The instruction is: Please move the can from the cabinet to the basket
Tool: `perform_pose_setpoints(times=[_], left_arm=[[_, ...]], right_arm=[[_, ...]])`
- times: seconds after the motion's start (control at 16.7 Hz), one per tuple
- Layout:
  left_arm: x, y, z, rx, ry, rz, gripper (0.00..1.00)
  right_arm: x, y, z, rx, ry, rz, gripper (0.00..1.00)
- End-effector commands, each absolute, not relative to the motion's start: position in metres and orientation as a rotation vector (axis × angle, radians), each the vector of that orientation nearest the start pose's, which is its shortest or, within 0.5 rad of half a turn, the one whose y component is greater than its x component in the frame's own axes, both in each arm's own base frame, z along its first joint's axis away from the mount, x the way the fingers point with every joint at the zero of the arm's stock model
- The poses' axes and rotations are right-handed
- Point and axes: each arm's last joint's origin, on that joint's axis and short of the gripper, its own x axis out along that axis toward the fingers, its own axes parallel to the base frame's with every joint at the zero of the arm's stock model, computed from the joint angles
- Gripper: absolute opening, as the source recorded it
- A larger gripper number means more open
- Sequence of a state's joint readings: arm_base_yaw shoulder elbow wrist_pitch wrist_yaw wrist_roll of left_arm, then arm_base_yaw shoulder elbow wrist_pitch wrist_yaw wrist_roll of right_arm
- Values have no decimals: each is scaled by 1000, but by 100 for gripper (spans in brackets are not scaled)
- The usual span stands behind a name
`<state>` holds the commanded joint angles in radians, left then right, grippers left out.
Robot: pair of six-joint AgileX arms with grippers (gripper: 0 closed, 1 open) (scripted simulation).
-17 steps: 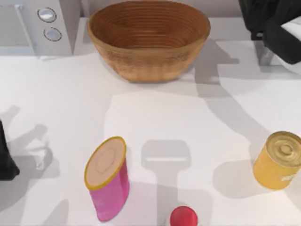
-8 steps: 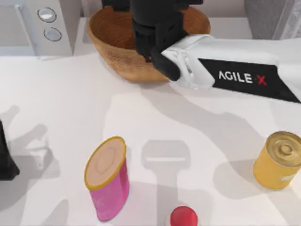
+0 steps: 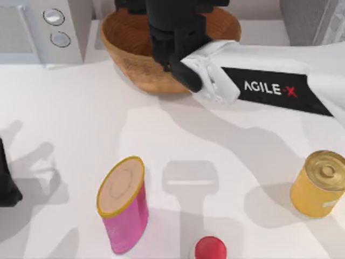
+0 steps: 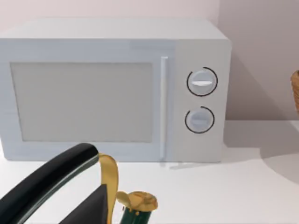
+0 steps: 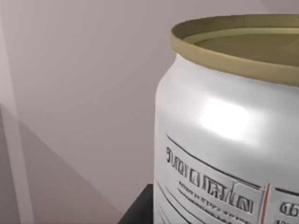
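Since half a second ago the right arm (image 3: 259, 81) has slid slightly toward nine o'clock, stretched flat from three o'clock with its black wrist over the basket (image 3: 129, 48) at twelve o'clock. The right gripper is hidden beneath; its wrist view shows the can (image 5: 229, 140) close up, apparently held. The left arm (image 3: 6, 183) is parked at nine o'clock.

My right arm (image 3: 269, 89) stretches leftward at the table's far side, its gripper apparently hidden beneath its wrist
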<state>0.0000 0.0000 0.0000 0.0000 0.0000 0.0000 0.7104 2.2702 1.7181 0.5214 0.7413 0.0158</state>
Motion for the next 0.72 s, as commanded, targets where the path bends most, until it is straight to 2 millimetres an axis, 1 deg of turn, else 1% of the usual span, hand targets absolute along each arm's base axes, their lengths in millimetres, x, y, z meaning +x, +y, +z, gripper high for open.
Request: perform_pose_setpoints(times=[0.18,0.42,0.72], left_arm=[[106,-1,160,0,0,0,100],[106,-1,160,0,0,0,100],[106,-1,160,0,0,0,100]], right_arm=[[421,334,222,-1,2,1,0],[421,335,221,0,1,2,0],[421,335,221,0,1,2,38]])
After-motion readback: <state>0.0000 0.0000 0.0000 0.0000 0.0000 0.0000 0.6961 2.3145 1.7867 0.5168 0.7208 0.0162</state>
